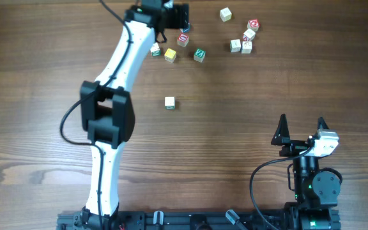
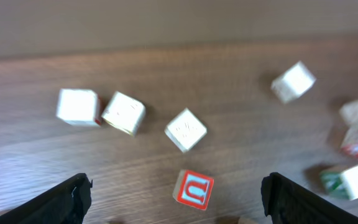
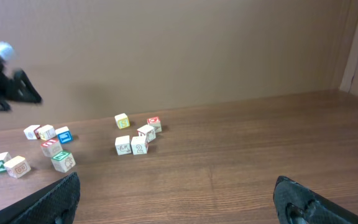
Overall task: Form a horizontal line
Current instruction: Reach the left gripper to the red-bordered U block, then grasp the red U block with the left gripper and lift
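No row of three touching cubes shows in any view; the small wooden cubes lie loose. My left gripper [image 1: 174,19] is open at the table's far edge, and its fingers [image 2: 176,186] are high above the table, clear of a red-faced cube with a blue U [image 2: 194,189]. That cube [image 1: 183,39] sits near a green-trimmed cube [image 1: 155,50], a yellow cube [image 1: 170,55] and another green-marked cube [image 1: 199,55]. One pale cube [image 1: 169,102] lies alone mid-table. My right gripper [image 1: 302,124] is open and empty over bare wood [image 3: 176,186].
A cluster of several cubes [image 1: 246,38] lies far right, with a single cube [image 1: 225,14] beyond it; the cluster also shows in the right wrist view [image 3: 135,137]. The left arm [image 1: 110,96] stretches across the table's left half.
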